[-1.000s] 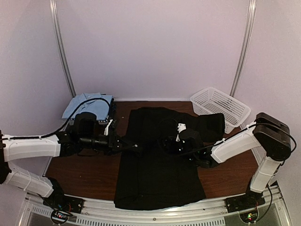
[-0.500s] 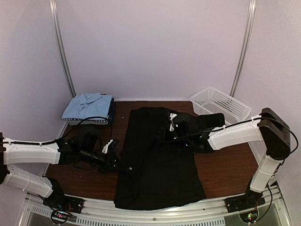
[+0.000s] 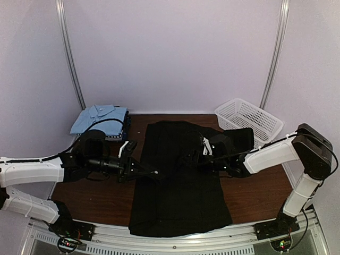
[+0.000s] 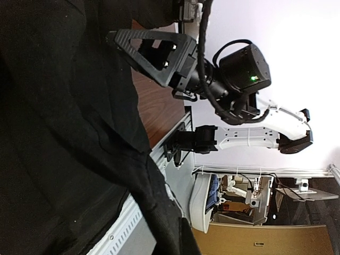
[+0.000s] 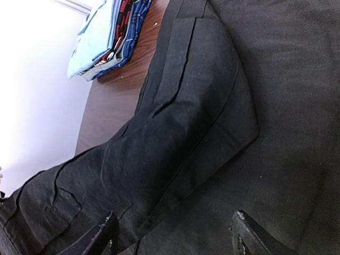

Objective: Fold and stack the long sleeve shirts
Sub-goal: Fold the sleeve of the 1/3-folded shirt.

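On the tabletop the black shirt is spread, a sleeve fold judged under way. Its fabric is clamped by the left tool; the right tool is spread wide, empty. Next, the fold must be flattened.

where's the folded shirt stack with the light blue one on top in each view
top external: folded shirt stack sits mid left of the picture.
right wrist: folded shirt stack is at the top left, seen edge-on.
left wrist: not in it.
shared landmark: the black shirt, in all three views.
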